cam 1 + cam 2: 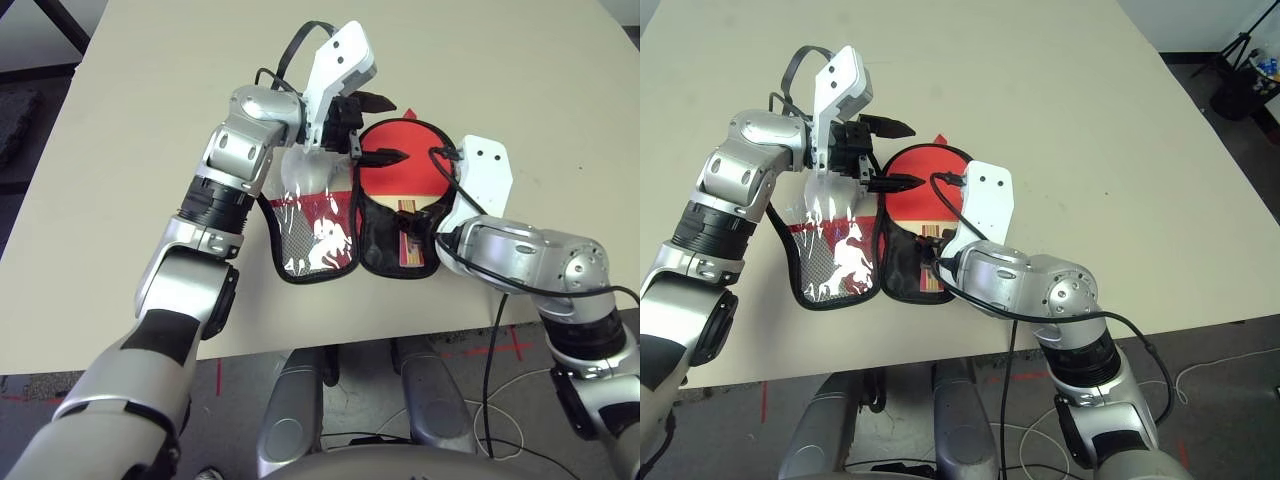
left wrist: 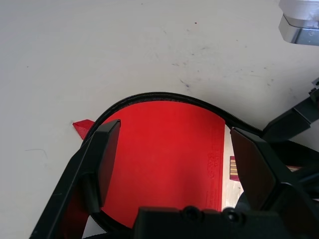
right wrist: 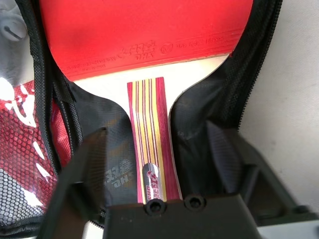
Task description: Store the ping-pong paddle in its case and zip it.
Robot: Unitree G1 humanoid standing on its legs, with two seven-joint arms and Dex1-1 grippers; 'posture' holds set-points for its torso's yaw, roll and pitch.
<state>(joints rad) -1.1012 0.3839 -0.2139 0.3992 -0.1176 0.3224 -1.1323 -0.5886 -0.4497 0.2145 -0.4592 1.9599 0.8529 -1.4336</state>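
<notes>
Both open claws flank the ping-pong paddle (image 1: 400, 165) in its case (image 1: 375, 245).

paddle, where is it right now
The ping-pong paddle lies in the open case's black-lined half near the table's front edge, between both arms, the flipped-open mesh flap on its left.

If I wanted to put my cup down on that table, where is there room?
The table is bare beyond the open case and to both sides of the arms. It is crowded at the near edge, where the left gripper and right gripper stand over the paddle.
</notes>
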